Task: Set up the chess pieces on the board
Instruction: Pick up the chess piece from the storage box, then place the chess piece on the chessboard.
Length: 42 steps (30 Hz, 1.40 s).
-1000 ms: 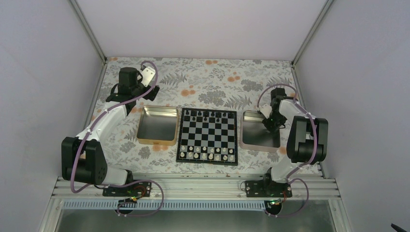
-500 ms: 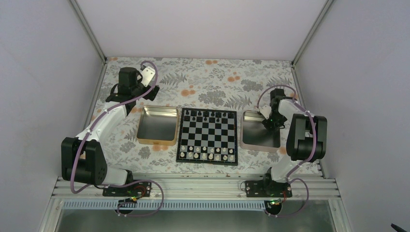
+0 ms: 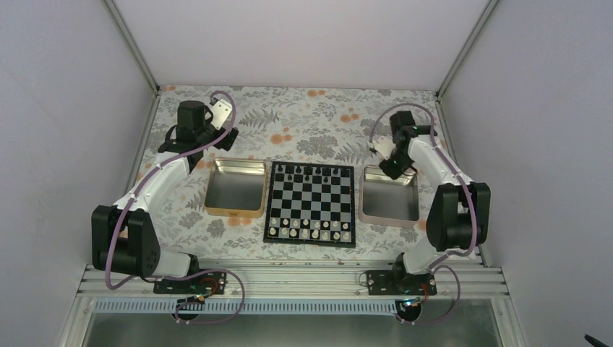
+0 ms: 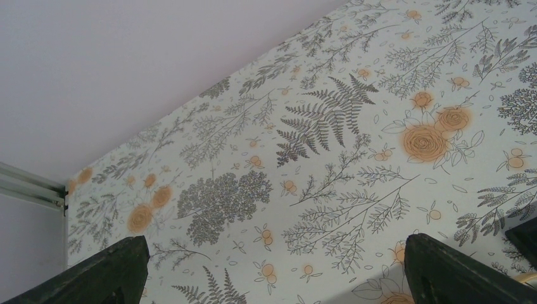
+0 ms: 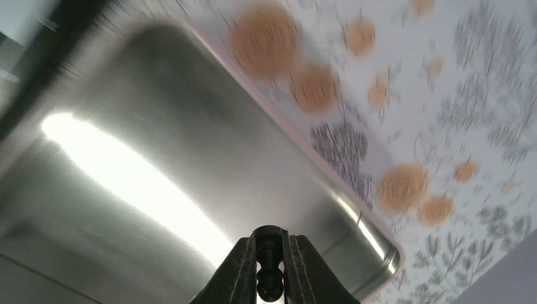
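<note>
The right end effector (image 5: 268,282) pinches a black chess piece (image 5: 268,250), long axis along its fingers (image 5: 239,272), over the silver tray (image 5: 158,152) at the board's (image 3: 311,204) three o'clock.

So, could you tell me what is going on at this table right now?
The robot is setting up a small chessboard. The right gripper is shut on a tiny black chess piece, over the far end of the silver tray right of the board. The left gripper hangs open above the floral cloth, beyond the gold tray. Black pieces line the far row, pale pieces the near rows.
</note>
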Tool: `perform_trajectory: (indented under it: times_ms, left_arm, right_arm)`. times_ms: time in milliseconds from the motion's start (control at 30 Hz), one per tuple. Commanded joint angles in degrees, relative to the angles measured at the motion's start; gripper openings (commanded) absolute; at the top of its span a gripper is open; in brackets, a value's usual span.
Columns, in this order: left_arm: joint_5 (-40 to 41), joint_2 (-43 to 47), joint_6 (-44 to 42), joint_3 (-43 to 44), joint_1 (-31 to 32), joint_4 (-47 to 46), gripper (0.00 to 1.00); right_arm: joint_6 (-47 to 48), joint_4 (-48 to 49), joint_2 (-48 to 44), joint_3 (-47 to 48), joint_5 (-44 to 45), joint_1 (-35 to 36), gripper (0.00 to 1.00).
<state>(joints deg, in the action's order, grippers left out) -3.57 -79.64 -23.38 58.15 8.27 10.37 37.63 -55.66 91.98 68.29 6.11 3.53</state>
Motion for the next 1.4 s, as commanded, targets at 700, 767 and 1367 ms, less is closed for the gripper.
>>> perform_trajectory:
  times_ms: [700,767,1367]
  left_arm:
    - [-1.0,1.0,-0.4,0.1,0.3,-0.5,1.00]
    - [-1.0,1.1,-0.4,0.0,0.3,-0.5,1.00]
    - [-1.1,1.0,-0.5,0.3,0.3,-0.3,1.00]
  right_arm:
    - [-7.6,-0.7,14.5,11.1,-7.3,22.7,0.16]
    - [-7.6,-0.5,14.9,10.7,-6.5,22.7,0.16]
    - [-7.0,0.6,13.5,7.9,-10.6,22.8,0.20]
